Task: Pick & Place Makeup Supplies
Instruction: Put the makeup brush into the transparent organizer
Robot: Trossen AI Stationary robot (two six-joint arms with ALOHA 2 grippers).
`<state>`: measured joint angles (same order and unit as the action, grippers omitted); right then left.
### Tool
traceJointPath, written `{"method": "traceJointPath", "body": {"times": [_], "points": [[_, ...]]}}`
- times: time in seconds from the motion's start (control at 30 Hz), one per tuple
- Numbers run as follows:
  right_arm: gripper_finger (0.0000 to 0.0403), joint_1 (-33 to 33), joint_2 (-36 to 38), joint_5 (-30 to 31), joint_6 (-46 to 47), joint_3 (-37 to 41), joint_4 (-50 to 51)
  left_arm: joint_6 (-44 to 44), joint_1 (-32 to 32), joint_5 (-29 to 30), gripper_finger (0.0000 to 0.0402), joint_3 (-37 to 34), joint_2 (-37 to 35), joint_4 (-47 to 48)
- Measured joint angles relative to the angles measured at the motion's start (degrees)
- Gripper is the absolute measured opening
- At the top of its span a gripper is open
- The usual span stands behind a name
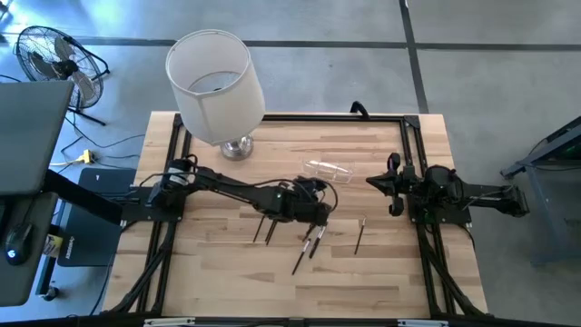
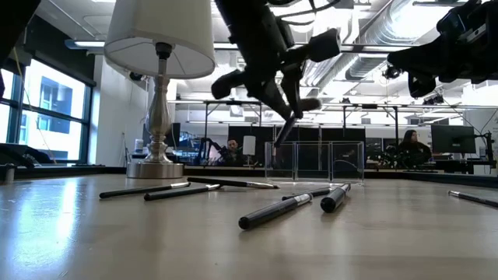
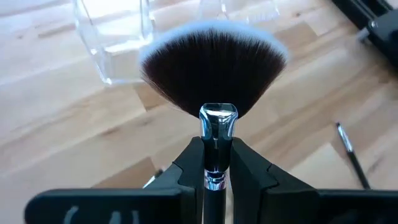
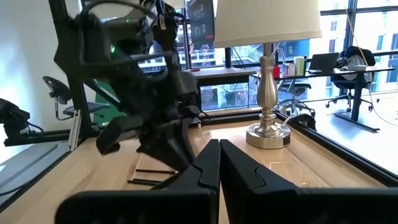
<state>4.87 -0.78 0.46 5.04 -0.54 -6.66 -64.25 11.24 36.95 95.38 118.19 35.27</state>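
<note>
Wooden table [image 1: 227, 272]; left claw [image 3: 216, 163] grips dark fan brush [image 3: 214, 68].

The fan brush [image 3: 213, 74] handle — visible between the left gripper [image 3: 216, 177] fingers — runs off-frame.

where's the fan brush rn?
The fan brush is clamped in the left gripper, raised above mid-table, just short of the clear organizer near the lamp.

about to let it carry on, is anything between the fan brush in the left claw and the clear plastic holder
Nothing visible does. The left claw is shut on the fan brush, held above the table, and only bare wood lies between it and the clear holder. The other brushes lie nearer the front edge.
</note>
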Motion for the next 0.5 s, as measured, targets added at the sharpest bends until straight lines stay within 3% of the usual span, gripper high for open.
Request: {"method": "traceJointPath", "body": {"times": [0.07, 0.2, 0.37, 0.5], "points": [[0.0, 0.0, 0.0, 0.0, 0.0, 0.0, 0.0, -1.0, 0.1, -0.2, 0.0048, -2.6, -1.3, -0.3], [0.0001, 0.0, 0.0, 0.0, 0.0, 0.0, 0.2, -1.5, 0.0, 0.9, 0.0048, -8.2, -1.5, -12.7], [0.0, 0.0, 0.0, 0.0, 0.0, 0.0, 0.0, 4.0, 0.0, 2.3, 0.0048, -13.1, -2.7, -33.2], [0.0, 0.0, 0.0, 0.0, 0.0, 0.0, 0.0, 7.1, -0.6, 4.2, 0.0048, -14.4, -2.3, -39.7]]}}
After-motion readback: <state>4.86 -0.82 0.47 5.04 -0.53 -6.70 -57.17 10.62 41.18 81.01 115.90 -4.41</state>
